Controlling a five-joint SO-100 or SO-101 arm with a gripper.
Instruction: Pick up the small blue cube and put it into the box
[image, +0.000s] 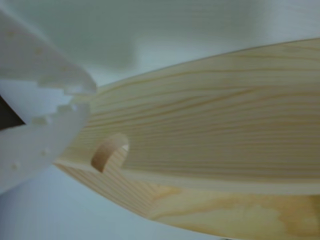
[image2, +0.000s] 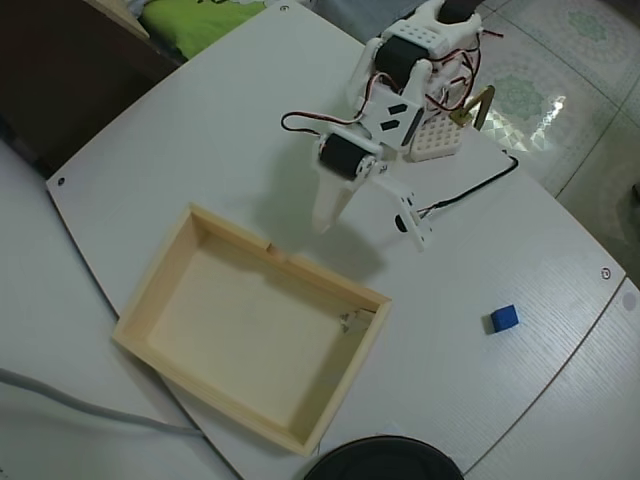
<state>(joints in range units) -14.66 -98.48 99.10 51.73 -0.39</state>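
Note:
In the overhead view the small blue cube (image2: 503, 318) lies on the white table at the right, well apart from everything else. The box (image2: 250, 330), a shallow tray of pale wood, sits left of centre with nothing in it. My white gripper (image2: 322, 225) points down just beyond the box's far wall, near its notch, far to the left of the cube. In the wrist view the gripper (image: 87, 97) shows at the left with its toothed jaws shut on nothing. The box (image: 210, 115) wall and notch fill the rest of that view, and the cube is out of it.
A white perforated block (image2: 435, 140) stands by the arm's base at the top. A black cable (image2: 470, 190) runs from beside the gripper to the right. A black round object (image2: 385, 462) pokes in at the bottom edge. A grey cable (image2: 80, 405) crosses the lower left.

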